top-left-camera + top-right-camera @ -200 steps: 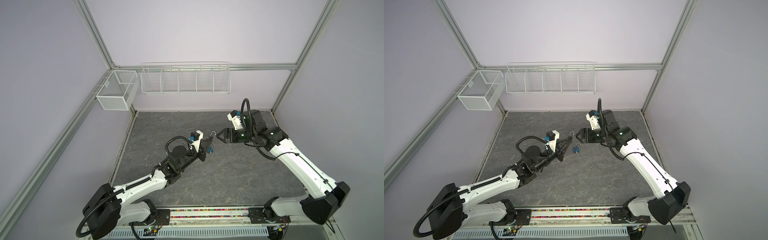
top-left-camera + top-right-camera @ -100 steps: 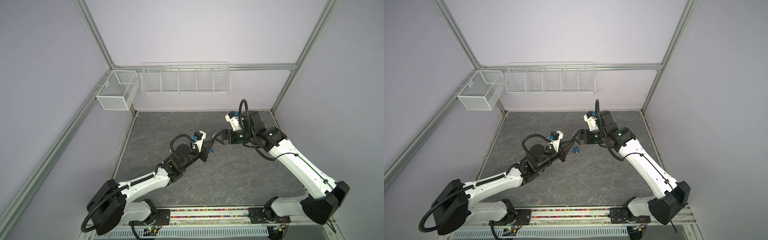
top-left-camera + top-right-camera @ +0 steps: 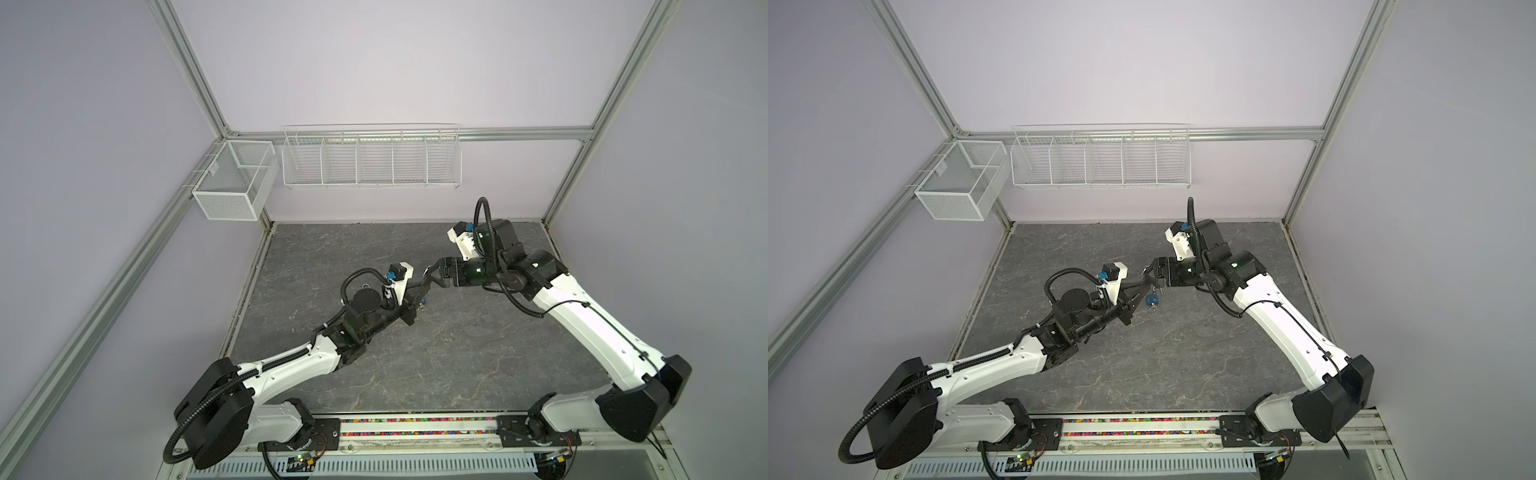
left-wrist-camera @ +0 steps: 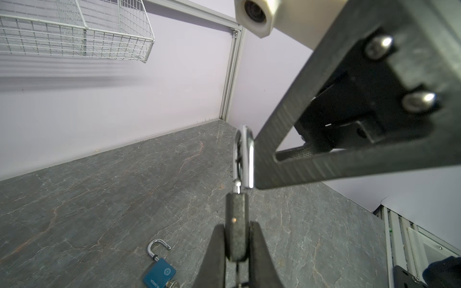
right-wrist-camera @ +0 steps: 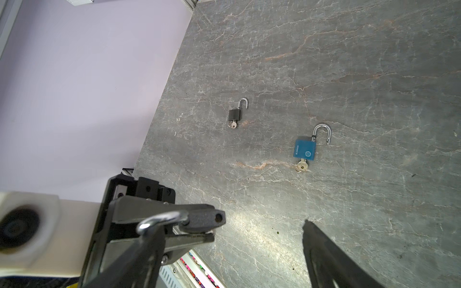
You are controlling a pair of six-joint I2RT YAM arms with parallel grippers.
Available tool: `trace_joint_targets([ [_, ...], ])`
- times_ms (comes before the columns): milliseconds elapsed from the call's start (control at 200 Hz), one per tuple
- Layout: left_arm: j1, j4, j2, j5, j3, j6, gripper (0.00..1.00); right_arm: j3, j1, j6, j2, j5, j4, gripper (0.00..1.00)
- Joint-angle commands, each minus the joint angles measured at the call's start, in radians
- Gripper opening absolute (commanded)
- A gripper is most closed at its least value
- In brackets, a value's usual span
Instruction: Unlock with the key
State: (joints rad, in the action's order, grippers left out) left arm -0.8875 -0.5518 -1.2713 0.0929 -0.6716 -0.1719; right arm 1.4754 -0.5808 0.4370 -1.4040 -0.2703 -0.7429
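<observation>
- Grey stone tabletop [image 3: 415, 374], lilac walls; a small black padlock [image 5: 234, 114] lies leftmost, sprung open, key in.
- My left gripper [image 4: 237, 227] is clamped on a dark padlock [image 4: 236, 212], held off the table, its long axis and shackle [image 4: 245, 154] pointing rightward.
- A blue padlock [image 5: 304, 148] lies on the table beneath, already open.
- My right gripper [image 5: 233, 225], jaws spread wide and empty, sits right at that shackle. I can't see this lock's key.

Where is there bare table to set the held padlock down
Bare: the table in front, near the base rail, and along the back wall. Crowded: the middle, around left gripper, right gripper, blue padlock and small black padlock.
</observation>
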Motion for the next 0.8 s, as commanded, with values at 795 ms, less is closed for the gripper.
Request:
trace_joint_targets([
  [795, 0.075, 0.309, 0.025, 0.084, 0.130, -0.802, 0.00, -0.272, 0.098, 0.040, 0.131, 0.035, 0.065, 0.98],
])
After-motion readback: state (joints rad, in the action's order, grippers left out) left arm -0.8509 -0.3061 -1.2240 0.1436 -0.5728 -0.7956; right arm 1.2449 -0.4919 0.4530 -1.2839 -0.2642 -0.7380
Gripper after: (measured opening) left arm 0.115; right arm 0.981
